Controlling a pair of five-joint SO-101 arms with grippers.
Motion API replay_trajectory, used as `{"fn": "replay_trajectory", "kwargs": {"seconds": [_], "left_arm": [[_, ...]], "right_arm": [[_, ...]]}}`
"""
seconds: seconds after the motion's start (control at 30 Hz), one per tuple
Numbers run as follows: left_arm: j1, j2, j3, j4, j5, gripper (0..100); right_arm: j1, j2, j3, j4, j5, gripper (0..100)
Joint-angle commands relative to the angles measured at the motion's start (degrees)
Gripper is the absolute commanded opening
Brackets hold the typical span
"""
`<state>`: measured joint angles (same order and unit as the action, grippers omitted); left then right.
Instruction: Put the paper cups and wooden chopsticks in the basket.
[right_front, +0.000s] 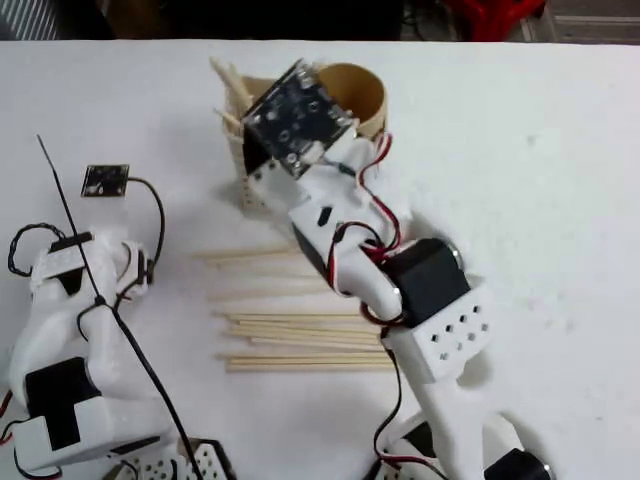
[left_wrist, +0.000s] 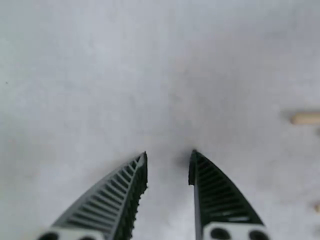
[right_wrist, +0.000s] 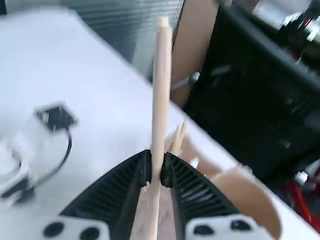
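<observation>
**Right wrist view: chopstick clamped above the basket**

Right wrist view shows the right gripper (right_wrist: 156, 167) pinched tight on a single wooden chopstick (right_wrist: 161, 95), which stands up between the black ribbed fingers (right_wrist: 120, 192). Its lower end is cut off at the picture's bottom edge. Just beyond the fingertips, the tips of other chopsticks (right_wrist: 177, 136) poke up beside the brown paper cup (right_wrist: 250, 195), whose rim is cut off at the picture's edge.

From the high view, the right arm's circuit board (right_front: 293, 118) covers most of the basket (right_front: 243, 170). Part of the basket's pale perforated wall shows, along with the cup's round rim (right_front: 360, 90) and stick ends (right_front: 228, 82) jutting from the corner. Any print on the board is too small to read. Whether the cup stands inside the basket or just against it cannot be told.

A loose pile of chopsticks (right_front: 300, 325) lies flat on the white table (right_front: 530, 200), between the two arms and partly under the right arm.

The left gripper (left_wrist: 167, 159) hangs over bare tabletop with a narrow gap between its jaws and nothing in them. One chopstick end (left_wrist: 306, 118) shows off to one side of it.
</observation>
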<state>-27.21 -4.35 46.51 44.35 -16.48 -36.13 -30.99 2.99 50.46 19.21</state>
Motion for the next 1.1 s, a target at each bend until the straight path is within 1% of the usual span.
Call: {"fn": "replay_trajectory", "kwargs": {"seconds": [0.0, 0.13, 0.23, 0.4, 0.53, 0.87, 1.0, 1.07], "left_arm": [[-0.2, -0.1, -0.2, -0.9, -0.3, 15], [-0.2, -0.1, -0.2, -0.9, -0.3, 15], [-0.2, -0.1, -0.2, -0.9, -0.3, 15], [-0.2, -0.1, -0.2, -0.9, -0.4, 15], [-0.2, -0.1, -0.2, -0.9, -0.4, 15], [-0.2, -0.1, -0.2, -0.9, -0.4, 15], [-0.2, -0.1, -0.2, -0.9, -0.4, 15], [-0.2, -0.1, -0.2, -0.9, -0.4, 15]], "right_arm": [[0.7, 3.0, -5.5, -9.5, -2.2, 1.6], [0.9, 10.9, -11.0, -17.0, -4.3, 1.6], [0.9, 16.1, -16.6, -19.8, -4.4, 1.6], [0.9, 22.4, -23.4, -18.9, -4.4, 1.6], [0.9, 24.2, -23.6, -16.0, -4.2, 1.8], [4.6, 25.1, -23.3, -14.9, -4.3, 1.9], [4.4, 25.0, -23.3, -13.6, -4.3, 1.9], [4.4, 25.0, -23.3, -12.9, -4.3, 3.9]]}}
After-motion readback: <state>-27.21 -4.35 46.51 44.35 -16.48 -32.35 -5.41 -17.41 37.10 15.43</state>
